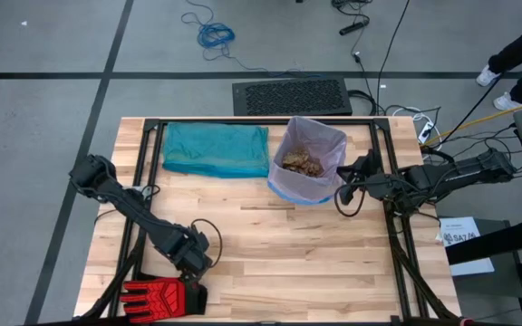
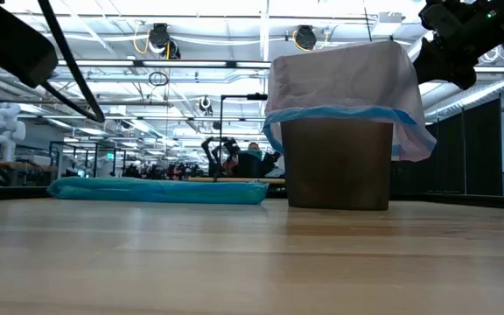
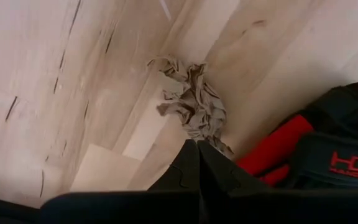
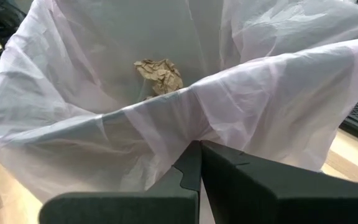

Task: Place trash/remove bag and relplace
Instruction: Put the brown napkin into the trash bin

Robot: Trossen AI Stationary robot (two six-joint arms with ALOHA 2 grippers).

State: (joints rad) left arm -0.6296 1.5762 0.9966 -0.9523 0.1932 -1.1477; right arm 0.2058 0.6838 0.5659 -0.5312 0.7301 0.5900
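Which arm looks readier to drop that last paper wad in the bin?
Left. Its hand is shut above the paper wad beside the glove; the right hand waits by the bag.

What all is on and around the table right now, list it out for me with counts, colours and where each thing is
bin: one, dark, table's far side, right of centre
bag: one, pale lilac-pink with blue rim, lining the bin
trash: several tan paper wads in the bag; one greyish wad on the table below the left gripper's fingertips
teal bag: one, folded flat, left of the bin
glove: one, red and black, table's near left edge
keyboard: one, black, on the floor beyond the table
left gripper: shut above the wad, beside the glove
right gripper: shut by the bag's rim
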